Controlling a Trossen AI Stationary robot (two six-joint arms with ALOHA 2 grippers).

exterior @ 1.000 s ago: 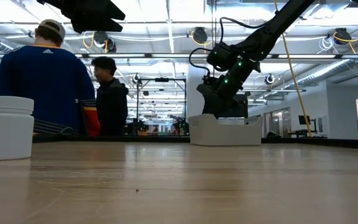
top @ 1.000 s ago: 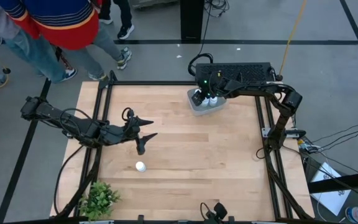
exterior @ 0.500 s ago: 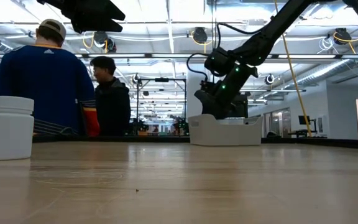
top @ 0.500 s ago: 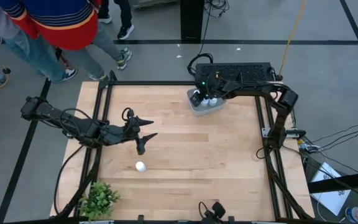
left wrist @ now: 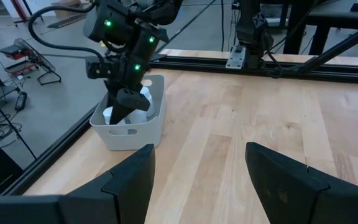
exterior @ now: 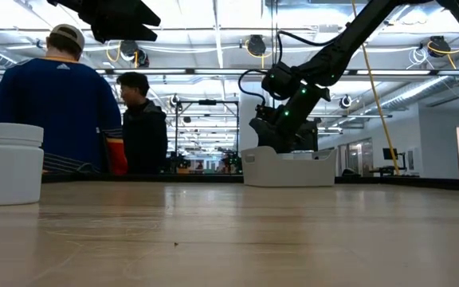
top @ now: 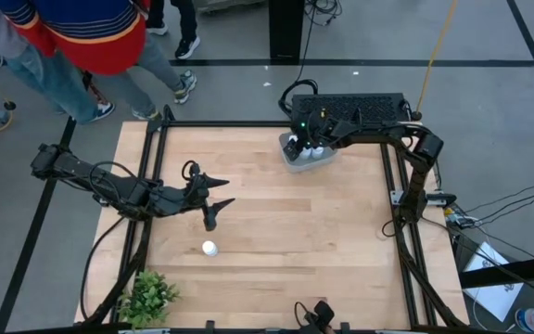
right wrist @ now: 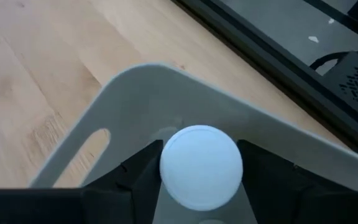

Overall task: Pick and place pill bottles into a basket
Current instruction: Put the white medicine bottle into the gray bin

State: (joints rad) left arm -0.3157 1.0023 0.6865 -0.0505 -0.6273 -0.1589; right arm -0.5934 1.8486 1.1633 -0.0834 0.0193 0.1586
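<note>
Risk: right gripper, jaws flanking a pill bottle inside the basket at the bench's far edge; grip cannot be told; bottle could tip.
Left gripper, jaws spread, hovers near the bench's left edge.

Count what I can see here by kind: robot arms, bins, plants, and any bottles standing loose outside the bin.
Robot arms: 2 (left, right)
Basket: 1
Small green plant: 1
Pill bottle outside the basket: 1
Total: 5
</note>
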